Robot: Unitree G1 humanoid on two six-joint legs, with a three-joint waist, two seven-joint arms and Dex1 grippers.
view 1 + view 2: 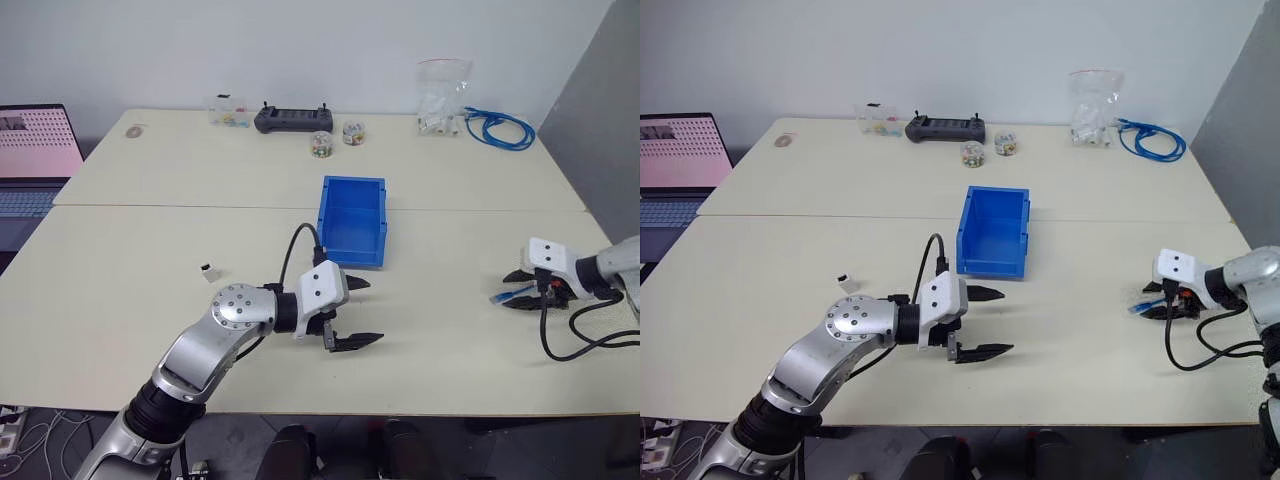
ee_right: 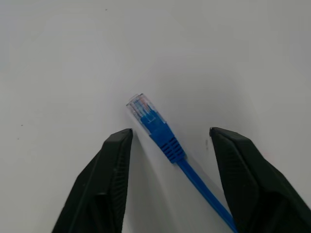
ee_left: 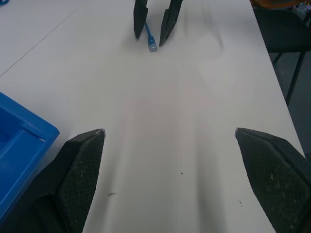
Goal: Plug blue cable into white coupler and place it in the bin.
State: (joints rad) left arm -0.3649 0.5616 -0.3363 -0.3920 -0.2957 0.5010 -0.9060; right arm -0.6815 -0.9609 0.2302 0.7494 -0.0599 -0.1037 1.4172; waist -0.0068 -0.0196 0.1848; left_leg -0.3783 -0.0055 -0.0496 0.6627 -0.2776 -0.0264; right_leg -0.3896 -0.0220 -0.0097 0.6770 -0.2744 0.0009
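Blue cable [image 2: 167, 141]: lies flat on the pale table [image 1: 150, 230] near its right edge, clear plug end pointing away from the right wrist; nothing lies on it.
Right gripper [image 2: 167, 145]: set down over the cable, one black finger on each side of the plug boot, jaws partly apart with a gap showing on both sides, so not clamped on it.
White coupler [image 1: 209, 270]: a tiny white block with a dark face, alone on the near-left part of the table, well apart from the cable and from both grippers.
Bin [image 1: 352, 222]: bright blue, upright, at mid-table between the coupler and the cable.
Left gripper [image 1: 355, 312]: held above the table just in front of the bin, pointing toward the right side, jaws wide apart with nothing between them.
Between cable and bin: bare tabletop.
Far edge of table: a black controller [image 1: 293, 119], two small round jars [image 1: 336, 139], a small clear box [image 1: 229, 111] with coloured bits, a clear bag of white parts [image 1: 441, 97] and a coiled blue cable bundle [image 1: 497, 127].
Left of table: an open laptop [image 1: 35, 160] with a pinkish screen.
Seam: a line across the tabletop behind the bin.
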